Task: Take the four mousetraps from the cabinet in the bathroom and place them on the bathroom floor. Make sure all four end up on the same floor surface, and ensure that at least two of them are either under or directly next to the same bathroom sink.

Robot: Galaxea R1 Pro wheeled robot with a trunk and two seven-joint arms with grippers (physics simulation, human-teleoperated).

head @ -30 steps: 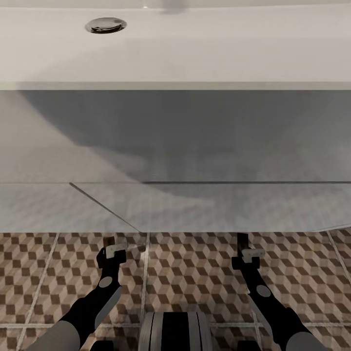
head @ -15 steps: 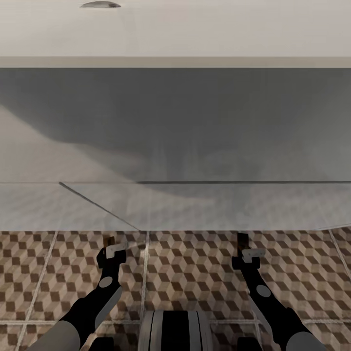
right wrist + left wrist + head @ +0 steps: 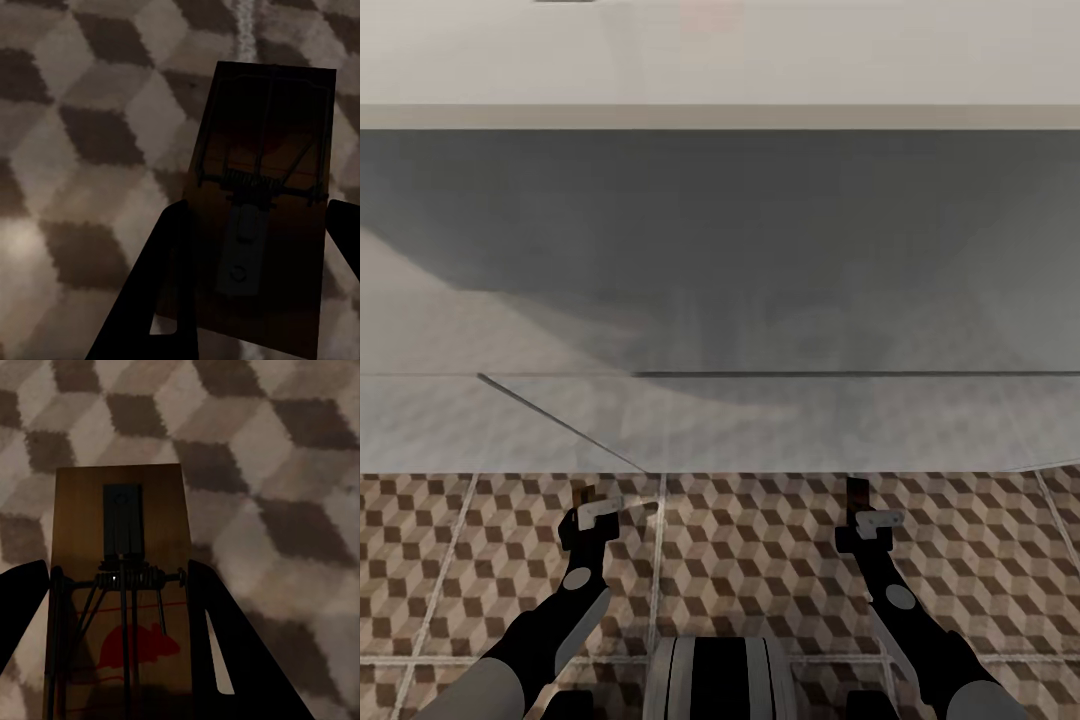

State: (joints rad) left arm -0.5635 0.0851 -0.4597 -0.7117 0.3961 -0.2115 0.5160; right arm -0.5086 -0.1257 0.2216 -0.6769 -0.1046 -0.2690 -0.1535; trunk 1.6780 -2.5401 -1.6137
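**2 mousetraps held low in front of the sink**

We look down from the head view at the white front of the bathroom sink (image 3: 720, 250), which spans the upper part of the picture with its pale rim at the top. Below it lies the bathroom floor (image 3: 760, 570), its tiles printed with brown, beige and white cubes and split by pale grout lines.

At the left, our left gripper (image 3: 592, 512) hangs over the tiles close to the foot of the sink front. In the left wrist view its 2 dark fingers (image 3: 225, 645) press against the long edges of a mousetrap (image 3: 120, 585), so the left gripper is clamped on it. The board is brown wood with a dark metal plate, a coiled spring across its middle and a red mouse printed on it. It points out past the fingertips above the cube pattern; we cannot tell whether it touches the floor.

Between the arms, at the bottom edge, sits the robot's dark trunk (image 3: 720, 680).

At the right, our right gripper (image 3: 865, 510) hangs over the tiles at much the same height, well apart from the left one. In the right wrist view its fingers (image 3: 176, 277) close on the sides of a second mousetrap (image 3: 262, 225), dark in shadow, with its wire frame and spring showing. A grout line runs just beyond its far end.
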